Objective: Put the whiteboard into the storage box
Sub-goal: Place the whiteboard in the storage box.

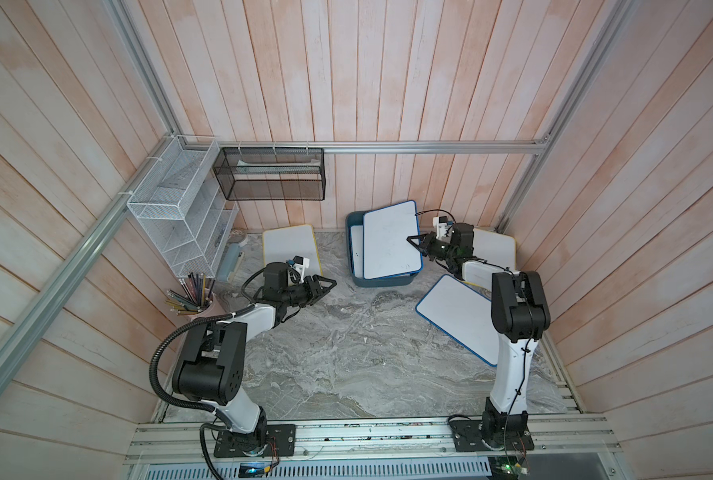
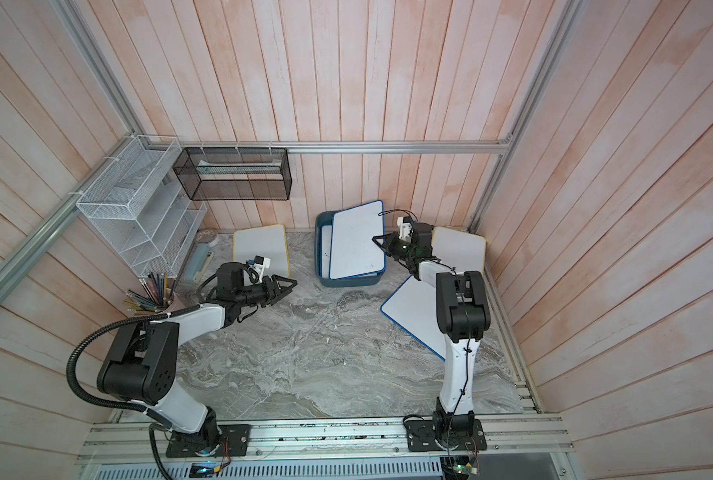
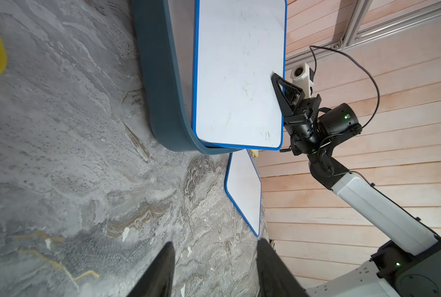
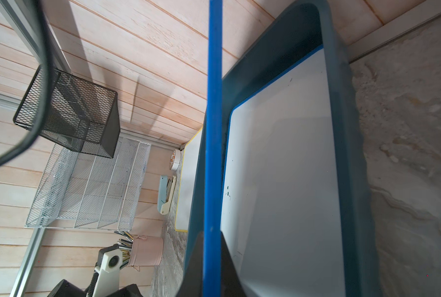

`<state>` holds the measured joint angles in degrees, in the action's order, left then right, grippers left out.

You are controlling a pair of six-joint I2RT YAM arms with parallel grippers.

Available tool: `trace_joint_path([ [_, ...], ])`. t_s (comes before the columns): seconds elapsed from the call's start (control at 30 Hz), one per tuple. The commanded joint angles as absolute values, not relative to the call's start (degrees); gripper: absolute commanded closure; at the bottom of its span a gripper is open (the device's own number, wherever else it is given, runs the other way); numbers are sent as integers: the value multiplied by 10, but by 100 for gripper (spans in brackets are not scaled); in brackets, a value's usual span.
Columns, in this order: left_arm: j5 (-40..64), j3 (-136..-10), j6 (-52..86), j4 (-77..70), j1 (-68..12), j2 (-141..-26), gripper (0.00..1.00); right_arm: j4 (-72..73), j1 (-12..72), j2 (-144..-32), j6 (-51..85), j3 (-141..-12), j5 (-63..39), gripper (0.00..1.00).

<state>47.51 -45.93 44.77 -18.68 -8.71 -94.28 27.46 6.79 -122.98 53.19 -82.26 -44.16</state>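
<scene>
The right gripper is pinching one long edge of a blue-rimmed whiteboard. The board stretches away from the gripper, tilted over the storage box, with its gripper-side edge past the box's rim. The right wrist view shows that rim edge-on, clamped between the fingers, and a second whiteboard flat inside the box, a mere sliver in both top views. The left gripper is spread and empty above the table. The box is ahead of it, apart.
</scene>
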Motion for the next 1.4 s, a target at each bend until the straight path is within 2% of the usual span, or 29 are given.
trace_joint_path([
  [0.0, 471, -448, 438, -185, -89, -933, 47, 325, 78, -1240, 544, -862, -468, 97],
  [0.4, 461, -431, 438, -196, -89, -905, 46, 277, 92, -1288, 530, -921, -480, 91],
  [0.8, 469, -431, 434, -192, -89, -905, 46, 160, 109, -1320, 464, -990, -463, 74],
  [1.03, 468, -441, 434, -187, -89, -908, 46, 9, 117, -1345, 375, -1079, -437, 67],
  [1.37, 463, -457, 426, -174, -90, -909, 46, -149, 136, -1383, 282, -1190, -366, 64],
])
